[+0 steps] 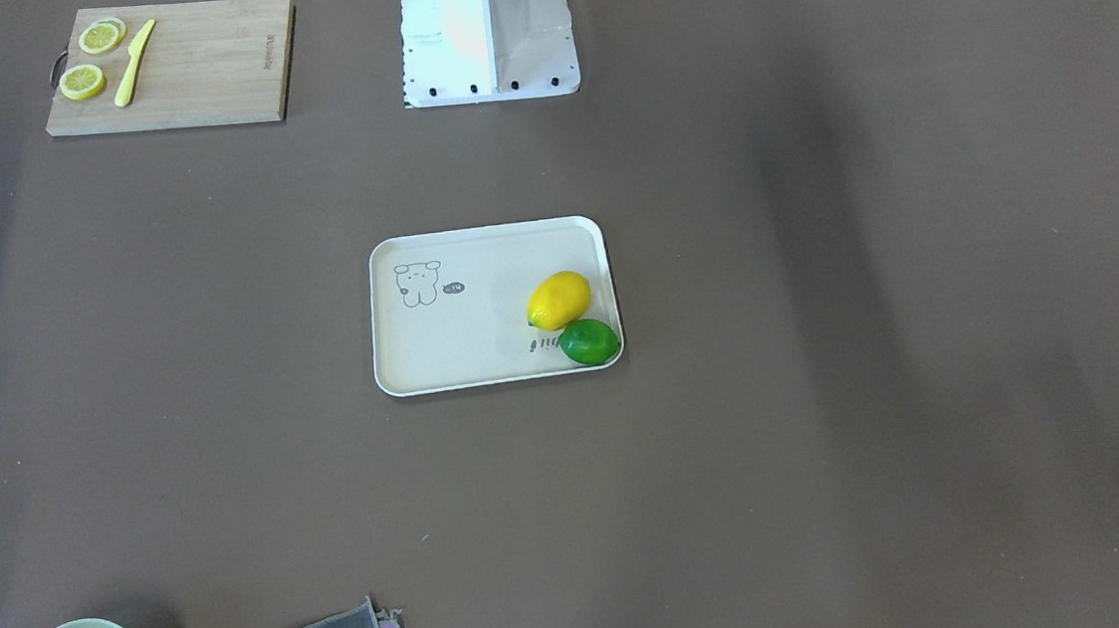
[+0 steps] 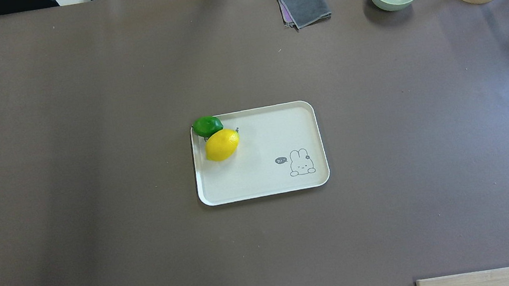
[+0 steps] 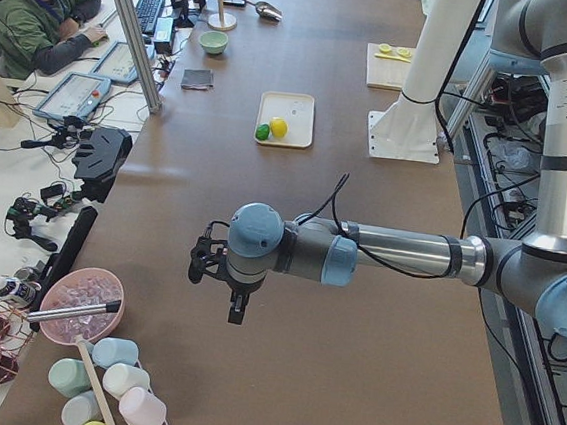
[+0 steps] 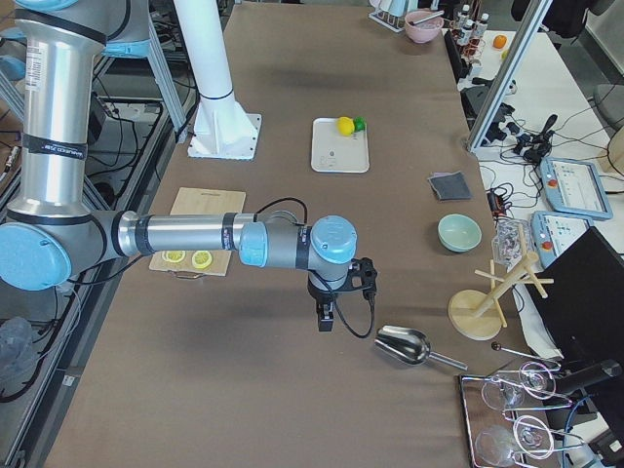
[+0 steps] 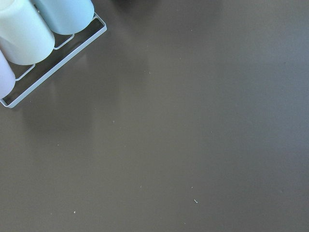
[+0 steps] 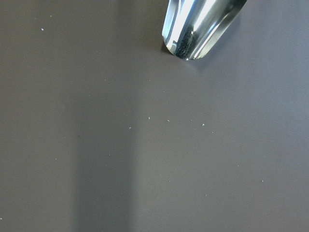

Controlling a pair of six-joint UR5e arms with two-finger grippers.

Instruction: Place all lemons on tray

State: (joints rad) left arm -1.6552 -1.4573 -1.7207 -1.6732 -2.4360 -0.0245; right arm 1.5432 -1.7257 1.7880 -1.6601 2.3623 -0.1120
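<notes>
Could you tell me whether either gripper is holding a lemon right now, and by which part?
Neither: the yellow lemon and green lemon both lie on the tray, far from the left gripper and right gripper.

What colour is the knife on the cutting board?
The knife is yellow, clearest in the exterior front-facing view.

Cream rectangular tray (image 2: 265,181) lying flat, with a bright yellow lemon (image 2: 222,145) and a glossy green lemon (image 2: 207,126) both on it — touching, tucked into one corner.
</notes>
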